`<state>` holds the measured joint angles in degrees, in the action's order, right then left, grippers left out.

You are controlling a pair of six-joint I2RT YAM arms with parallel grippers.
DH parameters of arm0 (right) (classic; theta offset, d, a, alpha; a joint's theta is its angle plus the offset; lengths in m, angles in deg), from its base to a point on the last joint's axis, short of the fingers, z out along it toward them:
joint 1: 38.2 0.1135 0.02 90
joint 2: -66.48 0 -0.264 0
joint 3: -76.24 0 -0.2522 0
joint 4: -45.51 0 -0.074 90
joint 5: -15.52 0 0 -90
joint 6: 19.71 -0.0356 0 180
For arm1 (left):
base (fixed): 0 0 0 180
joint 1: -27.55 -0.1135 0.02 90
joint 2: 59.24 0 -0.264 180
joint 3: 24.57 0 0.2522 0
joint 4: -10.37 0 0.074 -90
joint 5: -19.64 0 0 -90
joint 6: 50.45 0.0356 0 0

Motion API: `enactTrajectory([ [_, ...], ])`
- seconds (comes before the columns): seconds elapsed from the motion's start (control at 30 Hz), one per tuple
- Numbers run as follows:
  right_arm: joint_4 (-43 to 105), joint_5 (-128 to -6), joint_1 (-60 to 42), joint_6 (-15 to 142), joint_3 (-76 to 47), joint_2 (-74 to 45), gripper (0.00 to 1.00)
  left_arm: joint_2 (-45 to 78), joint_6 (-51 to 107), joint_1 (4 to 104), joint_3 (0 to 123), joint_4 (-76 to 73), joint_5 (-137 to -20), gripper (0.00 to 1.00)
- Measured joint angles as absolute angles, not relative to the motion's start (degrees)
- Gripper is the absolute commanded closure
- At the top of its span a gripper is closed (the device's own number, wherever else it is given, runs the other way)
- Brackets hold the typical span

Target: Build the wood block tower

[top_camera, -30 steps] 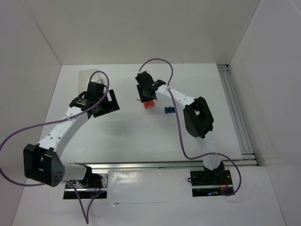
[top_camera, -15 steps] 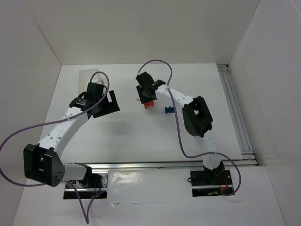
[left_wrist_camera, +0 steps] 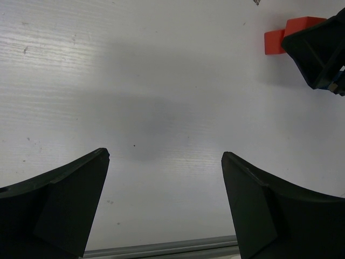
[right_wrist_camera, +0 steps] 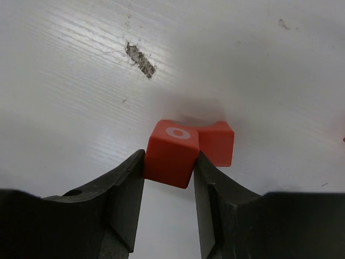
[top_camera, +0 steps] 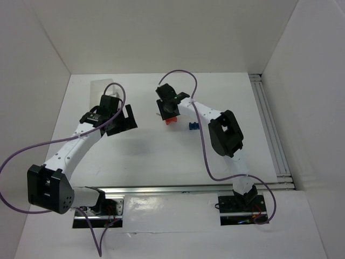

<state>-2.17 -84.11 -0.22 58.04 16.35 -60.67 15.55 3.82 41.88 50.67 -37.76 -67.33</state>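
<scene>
- Top view: the right fingers stand over a red-orange block near the middle of the desk. A small blue block lies near it on the right, apart from it. The left fingers hang well off to the left
- Left wrist view: the left fingers are spread wide and hold nothing above bare desk. Red-orange wood shows in the top right corner, partly behind the right arm's dark finger
- Right wrist view: the right fingers are clamped on two opposite flat sides of the red-orange block, which has a white ring on top. A second red-orange block lies under it, showing out to its right. Whether the held one is lifted or rests on that block I cannot tell
- Handling, as a judgement: the blocks are tiny, light, stiff painted wood. They will not crush, but the smooth paint may slip or twist, so a square hold on flat faces suits them
- In the way: the second block underneath could be dragged along, and the blue block is close. The scuff mark on the desk looks harmless
</scene>
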Motion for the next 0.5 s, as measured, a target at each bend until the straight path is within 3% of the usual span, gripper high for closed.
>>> enactTrajectory([
  [0.2, -2.1, -84.1, -0.2, 58.1, 14.9, -60.7, 0.56, 15.5, 3.8, 41.9, 50.7, -37.8, -67.7, 0.01],
  [0.5, -2.2, -84.1, -0.2, 58.5, 14.2, -60.7, 0.35, 15.5, 3.8, 41.9, 50.7, -37.7, -67.7, 0.01],
])
